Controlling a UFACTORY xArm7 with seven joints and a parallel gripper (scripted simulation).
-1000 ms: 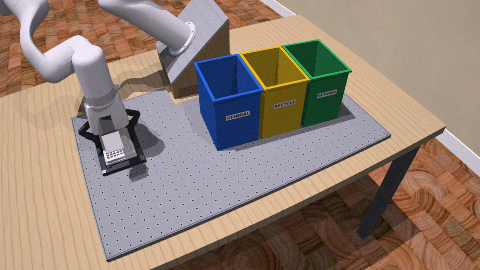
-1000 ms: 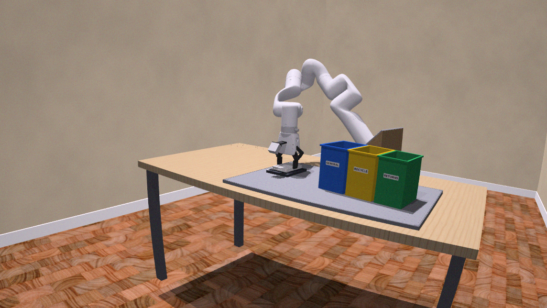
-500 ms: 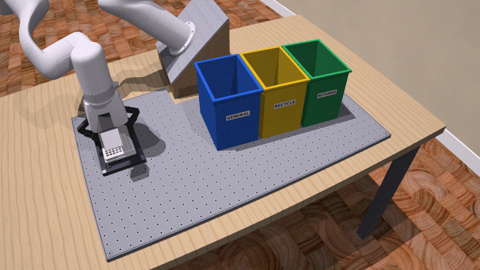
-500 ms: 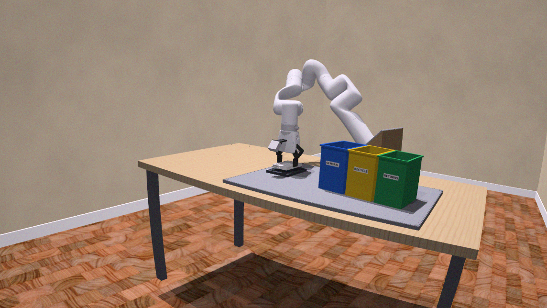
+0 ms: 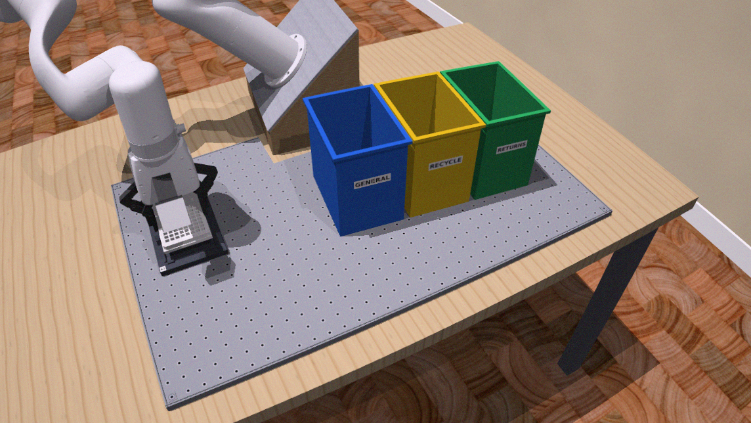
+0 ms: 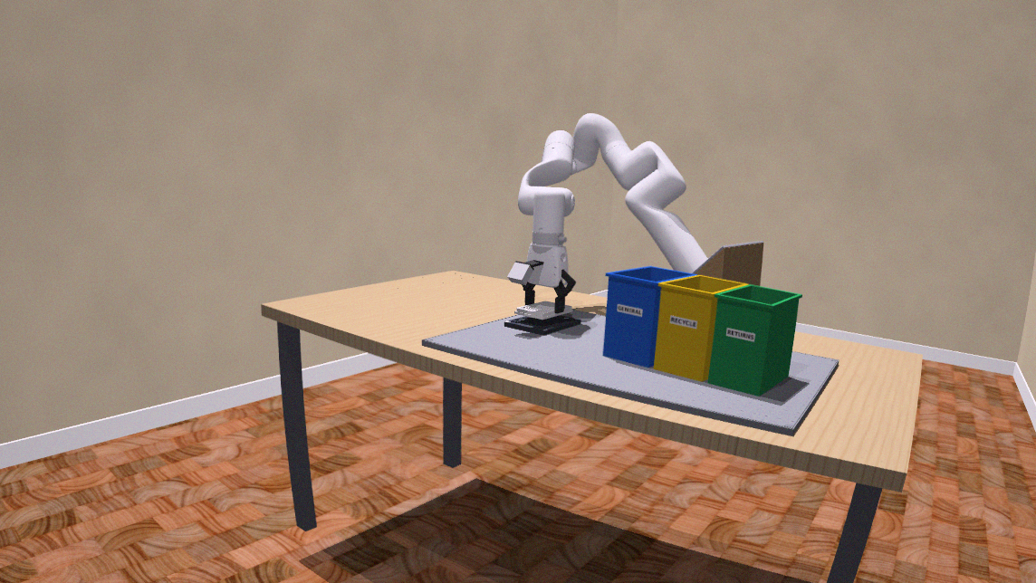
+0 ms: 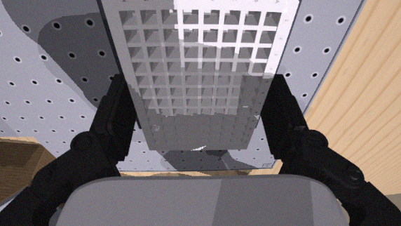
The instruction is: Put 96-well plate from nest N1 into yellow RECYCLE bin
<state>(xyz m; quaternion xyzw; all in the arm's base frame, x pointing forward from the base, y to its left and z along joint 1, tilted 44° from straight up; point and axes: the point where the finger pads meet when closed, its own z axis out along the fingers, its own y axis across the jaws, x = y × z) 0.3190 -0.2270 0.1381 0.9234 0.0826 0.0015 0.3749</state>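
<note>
The black two-finger claw (image 7: 200, 105) is grasping the white square-celled 96-well plate (image 7: 200, 70) by its long sides, just above the black plate nest (image 5: 195, 256). The nest is sitting on a grey perforated metal board (image 5: 367, 294), which is lying on a light wooden table (image 5: 63, 315) in a beige-walled room with a wood-block floor (image 6: 181, 507).

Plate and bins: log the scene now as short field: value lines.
plate: white 96-well plate, over the black nest
gripper: gripper shut on the plate's two long sides
bins: blue bin GENERAL, yellow bin RECYCLE, green bin RETURNS, upright in a row
target: yellow bin, middle of the row, nothing seen inside
base: grey perforated board on a wooden table
</note>
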